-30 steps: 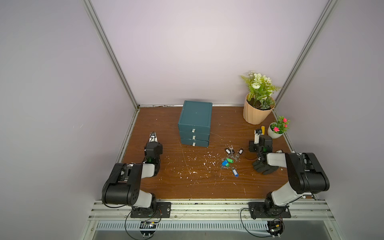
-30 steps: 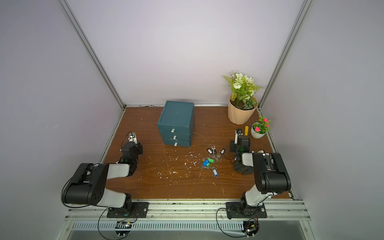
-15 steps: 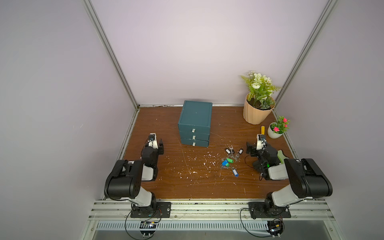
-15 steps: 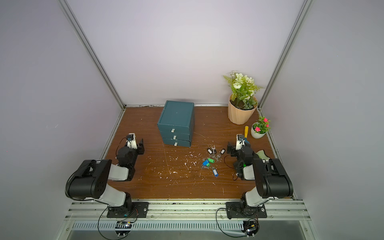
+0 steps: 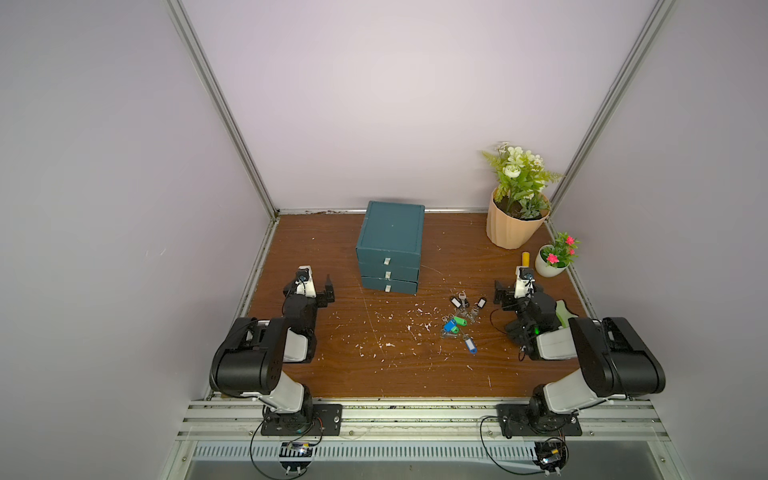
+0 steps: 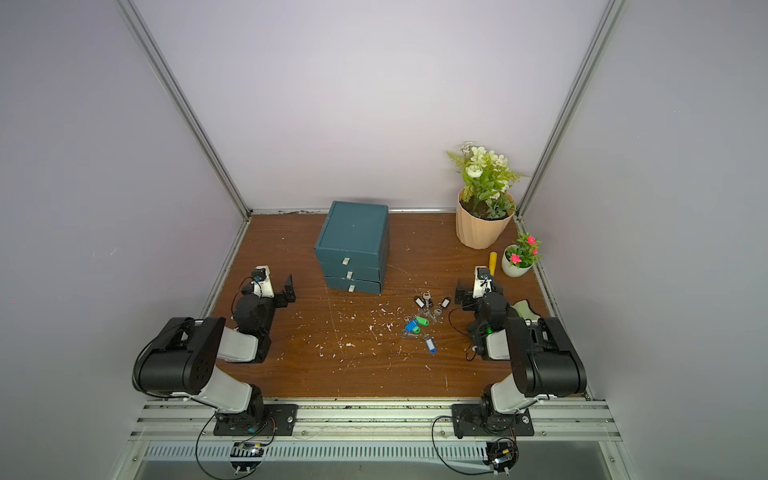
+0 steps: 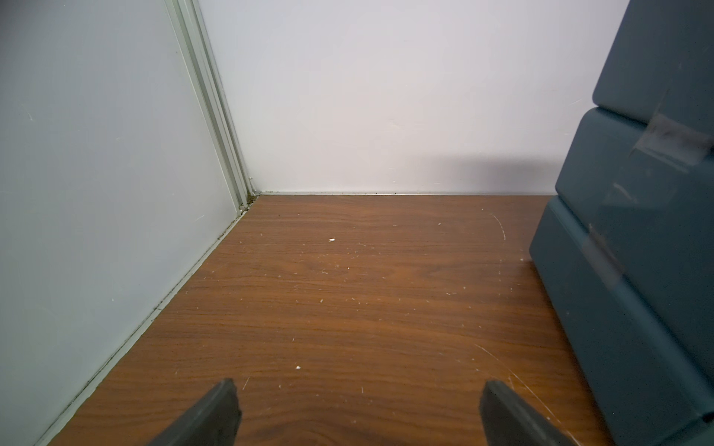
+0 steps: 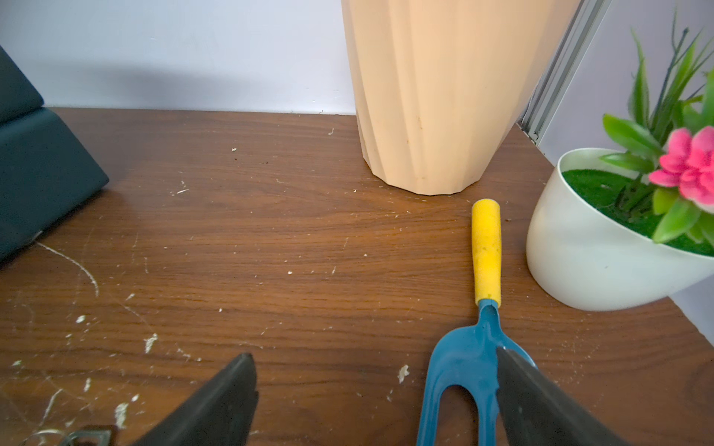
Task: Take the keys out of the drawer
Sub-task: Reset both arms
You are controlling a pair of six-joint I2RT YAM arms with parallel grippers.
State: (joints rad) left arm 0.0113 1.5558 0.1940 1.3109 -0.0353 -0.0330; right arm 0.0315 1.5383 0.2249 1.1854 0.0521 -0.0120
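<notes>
Taking the table (image 5: 374, 374) as a clock face with twelve at the back wall, the left gripper (image 7: 359, 390) sits low over the wood at about nine o'clock. Its fingers (image 7: 216, 409) are spread wide and released, with only bare wood between them. At its two o'clock stands the dark teal chest of drawers (image 5: 390, 245), with all three drawers pushed in.

The keys (image 5: 459, 320) are out of the drawer and lie in a loose heap on the table, at about four o'clock from the chest. Black tags lie on the far side, green and blue ones nearer the front, and white crumbs (image 5: 415, 320) are scattered at their nine o'clock. Both top views show the heap (image 6: 424, 320) touching neither gripper.

At the keys' three o'clock is the right gripper (image 8: 374, 355), also splayed open and holding nothing. One of its fingers (image 8: 541, 405) overlaps the blue head of a garden fork (image 8: 486, 251) in the wrist view; whether they touch cannot be told. The fork's yellow handle points toward twelve. At about one o'clock from this gripper stand a white pot with pink flowers (image 5: 548, 266) and, further back, a peach pot with a leafy plant (image 5: 509, 228).
</notes>
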